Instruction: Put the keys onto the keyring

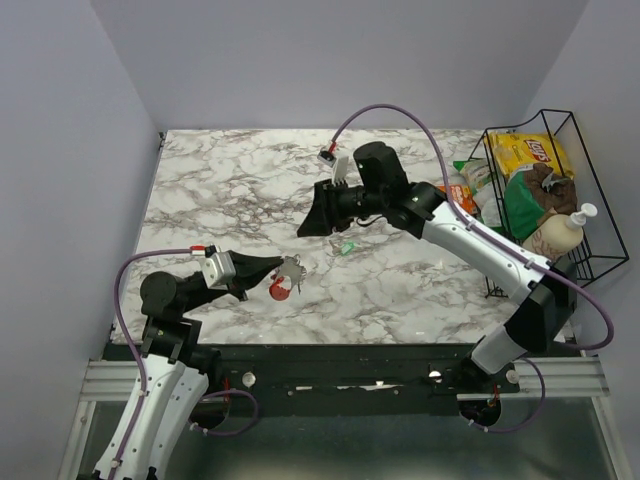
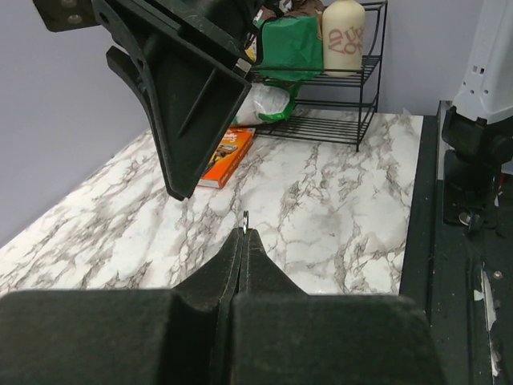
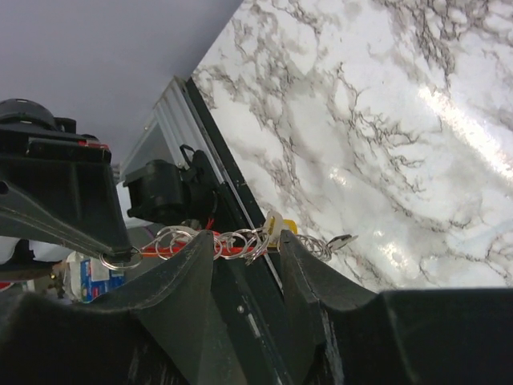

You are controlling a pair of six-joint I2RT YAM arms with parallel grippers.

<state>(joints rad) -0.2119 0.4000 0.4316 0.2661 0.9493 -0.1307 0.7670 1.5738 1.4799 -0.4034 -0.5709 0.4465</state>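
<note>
My left gripper (image 1: 283, 265) (image 2: 244, 233) is shut on the edge of the keyring (image 2: 245, 217) (image 3: 120, 261), a thin metal loop. A chain of small silver rings (image 3: 232, 241) trails from it. A red key (image 1: 279, 290) and a yellow key head (image 3: 282, 228) hang on that chain. A green key (image 1: 348, 247) lies loose on the marble. My right gripper (image 1: 306, 229) (image 3: 244, 241) hovers just beyond and above the left one. Its jaws stand apart with nothing between them, and the chain shows past its fingertips.
A black wire rack (image 1: 590, 200) at the right edge holds a yellow chip bag (image 1: 528, 152), a green bag and a pump bottle (image 1: 560, 232). An orange flat packet (image 2: 226, 155) lies beside it. Purple cables (image 1: 400, 110) loop over both arms.
</note>
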